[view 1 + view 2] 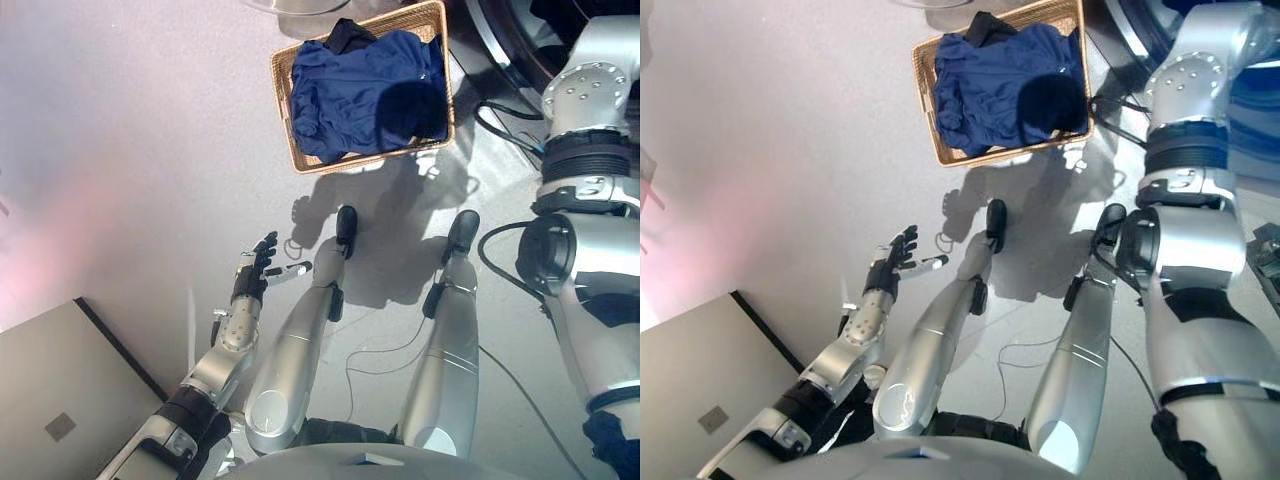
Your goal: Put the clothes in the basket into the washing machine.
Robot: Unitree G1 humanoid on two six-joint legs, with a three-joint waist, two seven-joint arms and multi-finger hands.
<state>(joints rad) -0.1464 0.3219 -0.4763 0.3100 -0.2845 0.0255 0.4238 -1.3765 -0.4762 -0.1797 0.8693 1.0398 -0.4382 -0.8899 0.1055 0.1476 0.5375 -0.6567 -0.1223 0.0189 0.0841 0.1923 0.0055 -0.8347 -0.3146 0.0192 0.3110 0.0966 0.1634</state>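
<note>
Wicker basket [284, 100] at 12 o'clock on floor, blue clothes [365, 90] still inside. Left hand [256, 268] just left of centre, fingers spread, empty, parked low. Right hand out of view; cannot tell.

Both eyes sit high in my head, side by side, looking steeply down at the floor. They share almost everything: my left hand [262, 262] just left of centre, the basket [283, 110] far beyond my fingertips.
</note>
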